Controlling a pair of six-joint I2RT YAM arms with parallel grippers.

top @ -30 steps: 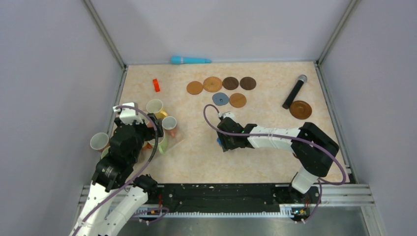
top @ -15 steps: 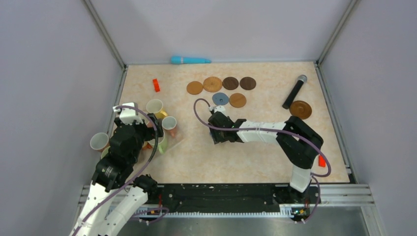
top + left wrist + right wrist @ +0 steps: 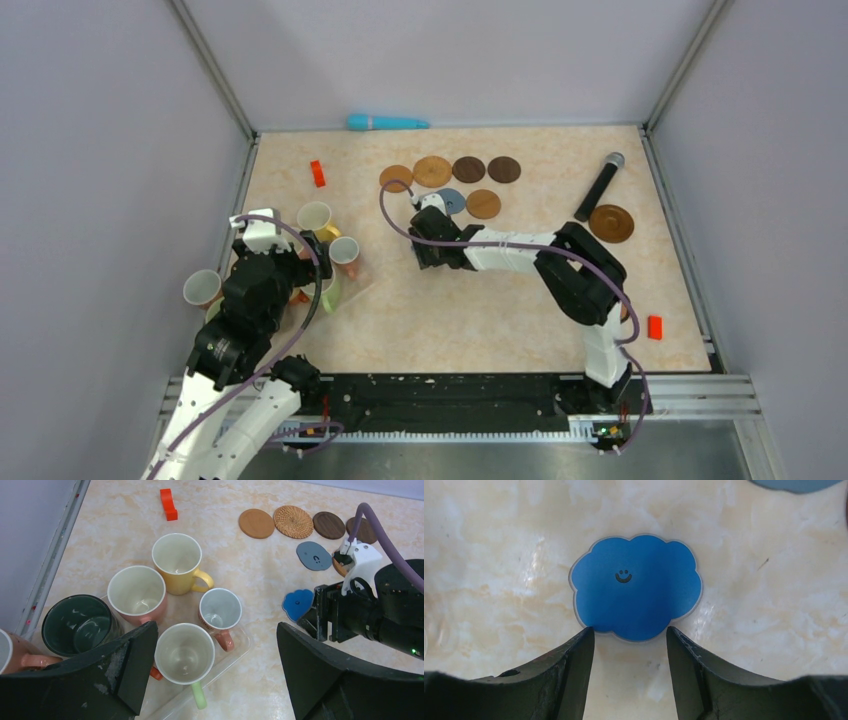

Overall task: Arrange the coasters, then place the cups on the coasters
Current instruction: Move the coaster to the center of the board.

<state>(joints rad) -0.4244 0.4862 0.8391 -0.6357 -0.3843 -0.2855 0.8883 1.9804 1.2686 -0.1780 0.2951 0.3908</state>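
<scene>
Right claw (image 3: 629, 632) points down at the beige marbled tabletop (image 3: 494, 545). Its 2 fingers are half spread, tips touching either side of the nearest lobe of the bright blue cloud-shaped flat coaster (image 3: 636, 587), which lies flat just ahead of them (whether they truly squeeze it, I cannot tell). It looks thin, light and stiff, probably slick on this smooth top, so sliding seems easier than lifting. Best hold: that narrow lobe, low against the table. Ahead and right of the claw sits the grey-blue flat coaster (image 3: 796, 484).
</scene>
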